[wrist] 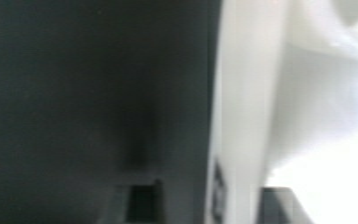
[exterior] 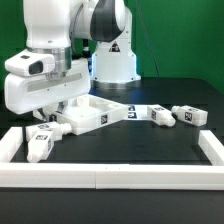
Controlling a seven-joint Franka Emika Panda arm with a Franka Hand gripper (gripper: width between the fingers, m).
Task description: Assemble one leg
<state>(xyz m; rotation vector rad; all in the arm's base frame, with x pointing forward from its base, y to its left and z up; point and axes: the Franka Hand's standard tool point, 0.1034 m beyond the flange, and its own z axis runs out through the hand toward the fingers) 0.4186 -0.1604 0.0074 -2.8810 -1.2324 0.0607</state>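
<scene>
Hanging low over the black table [exterior: 120, 145] at the exterior view's left, the gripper [exterior: 57, 108] sits under the arm's bulky white hand. The pincer is apart, but I cannot tell whether it grips anything.

Just beside it, toward the exterior view's right, lies the tabletop [exterior: 95, 113], a flat white square tray. 2 legs lie on their sides in front of the gripper, close to the white rail [exterior: 110, 176] that frames the table. A third leg [exterior: 160, 115] and a fourth leg [exterior: 190, 116] lie near each other at the exterior view's right, well apart from the gripper.

Each leg carries black-and-white square tags; their patterns are too small to make out, and no lettering can be read on the legs or the arm.

The wrist view is blurred: a dark surface meets a pale white one, the tabletop's edge.
</scene>
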